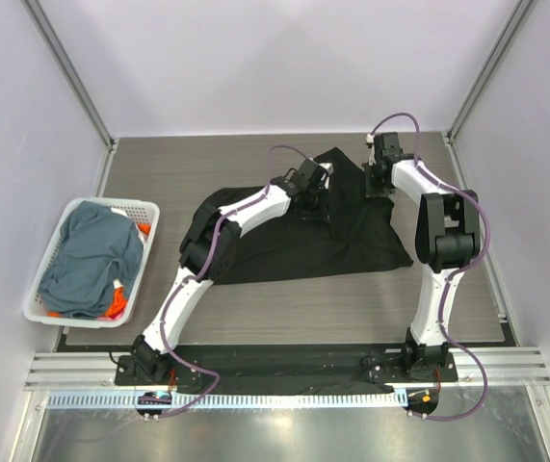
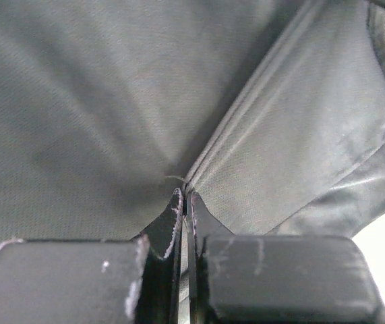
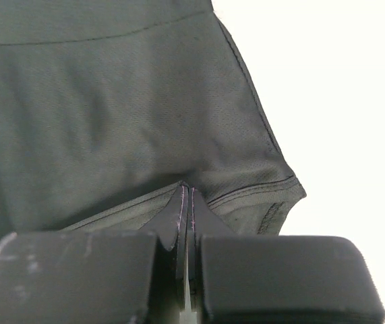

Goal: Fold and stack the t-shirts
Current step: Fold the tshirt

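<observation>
A plain black t-shirt (image 1: 299, 241) lies loosely spread across the middle of the table. My left gripper (image 1: 320, 183) is over its inner part, right of the middle, shut on a stitched seam of the black t-shirt (image 2: 280, 135), with the fingertips (image 2: 177, 202) pinching the cloth. My right gripper (image 1: 379, 183) is at the shirt's far right corner. It is shut on a hemmed edge of the black t-shirt (image 3: 111, 108) beside a corner that ends at the bright table. A slate blue-grey t-shirt (image 1: 91, 255) and an orange one (image 1: 117, 306) lie bunched in the basket.
A white lattice-sided basket (image 1: 149, 234) stands at the table's left edge, beyond the wood surface. Metal frame posts and pale walls close in the back and sides. Bare table (image 1: 352, 308) shows in front of the black shirt.
</observation>
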Robot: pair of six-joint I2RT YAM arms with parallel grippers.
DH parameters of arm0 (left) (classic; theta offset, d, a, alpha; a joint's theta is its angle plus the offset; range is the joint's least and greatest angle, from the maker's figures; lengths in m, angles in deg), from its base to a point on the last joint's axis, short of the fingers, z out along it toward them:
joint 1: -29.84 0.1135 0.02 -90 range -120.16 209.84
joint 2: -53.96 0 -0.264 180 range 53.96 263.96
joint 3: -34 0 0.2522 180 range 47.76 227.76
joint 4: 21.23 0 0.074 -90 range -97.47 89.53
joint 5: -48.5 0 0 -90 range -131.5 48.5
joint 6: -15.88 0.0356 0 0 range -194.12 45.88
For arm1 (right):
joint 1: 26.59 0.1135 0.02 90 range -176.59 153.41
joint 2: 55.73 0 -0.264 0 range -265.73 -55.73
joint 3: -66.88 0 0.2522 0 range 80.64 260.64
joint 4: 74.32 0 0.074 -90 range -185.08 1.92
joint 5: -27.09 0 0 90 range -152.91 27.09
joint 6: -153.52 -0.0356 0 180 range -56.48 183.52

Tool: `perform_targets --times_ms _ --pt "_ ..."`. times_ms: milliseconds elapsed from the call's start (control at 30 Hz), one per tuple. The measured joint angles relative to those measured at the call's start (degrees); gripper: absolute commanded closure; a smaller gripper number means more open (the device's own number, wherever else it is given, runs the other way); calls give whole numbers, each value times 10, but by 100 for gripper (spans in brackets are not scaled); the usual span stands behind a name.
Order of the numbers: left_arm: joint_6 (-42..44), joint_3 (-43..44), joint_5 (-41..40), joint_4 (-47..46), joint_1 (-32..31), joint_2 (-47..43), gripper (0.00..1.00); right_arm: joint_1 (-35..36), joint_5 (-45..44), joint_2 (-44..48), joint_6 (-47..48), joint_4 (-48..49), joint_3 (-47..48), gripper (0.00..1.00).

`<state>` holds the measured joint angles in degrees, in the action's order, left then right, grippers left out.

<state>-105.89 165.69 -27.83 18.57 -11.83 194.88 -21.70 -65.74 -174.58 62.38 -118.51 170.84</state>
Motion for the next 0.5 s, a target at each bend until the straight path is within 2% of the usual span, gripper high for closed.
perform_targets --times_ms 500 --pt "-49 -20 -80 1 -1 -18 100 4 15 19 0 58 -39 99"
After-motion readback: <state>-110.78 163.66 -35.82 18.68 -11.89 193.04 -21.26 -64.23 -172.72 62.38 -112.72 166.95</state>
